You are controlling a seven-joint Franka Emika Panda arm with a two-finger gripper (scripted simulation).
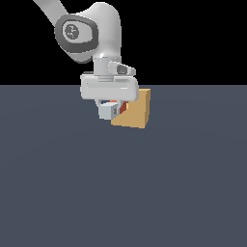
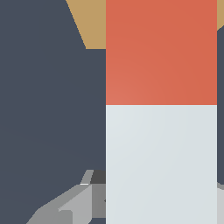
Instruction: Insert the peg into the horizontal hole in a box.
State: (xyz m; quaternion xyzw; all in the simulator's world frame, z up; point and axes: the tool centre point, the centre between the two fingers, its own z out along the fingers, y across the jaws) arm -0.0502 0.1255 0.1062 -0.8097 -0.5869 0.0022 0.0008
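Gripper [image 1: 110, 108] clamped on peg [image 2: 161, 109]; red-orange end toward tan box [image 1: 136, 113], white-grey end held.

The peg [image 2: 161, 109] fills about half the wrist frame, red-orange end toward the box [image 2: 89, 22].

Flat, even illumination is observed in both renders, with no cast shadows on the slate-grey floor [image 1: 123, 193] and no glare; the background above it in the exterior view is rendered pure black. Soft shading is seen on the arm [image 1: 96, 34], and the box [image 1: 136, 113] is shown with one face lighter than the other. Edges are rendered jagged and pixelated, most clearly in the wrist view, where the peg [image 2: 161, 109] fills much of the frame with only a faint gradient; no lens distortion or defocus is noted.
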